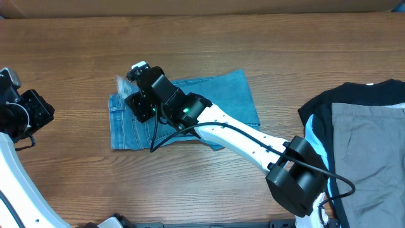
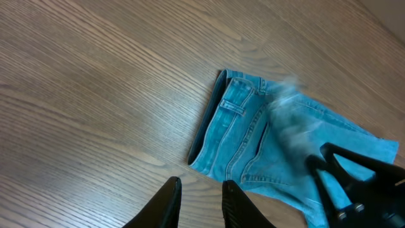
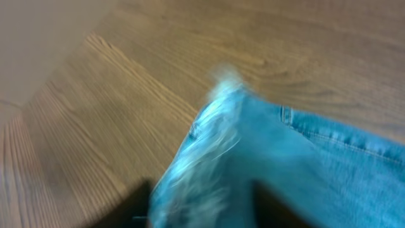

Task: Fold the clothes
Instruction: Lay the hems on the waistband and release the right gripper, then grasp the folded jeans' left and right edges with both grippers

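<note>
The clothes, a pair of light-blue jeans [image 1: 218,95], lie folded in a flat rectangle at the middle of the wooden table [image 1: 76,57]. In the left wrist view the jeans [image 2: 247,126] show a waistband and stitched seams. My right gripper [image 1: 130,92] hangs over their left end. Its fingers stand apart in the right wrist view [image 3: 205,202], and a blurred frayed hem [image 3: 215,126] hangs loose between them. My left gripper [image 2: 199,187] sits off the cloth at the table's far left [image 1: 25,114], its fingers a narrow gap apart with nothing between them.
A black garment [image 1: 335,101] and a grey one [image 1: 373,145] are piled at the right edge of the table. The right arm [image 1: 253,145] stretches diagonally from the front right across the jeans. Bare wood lies to the jeans' left and behind them.
</note>
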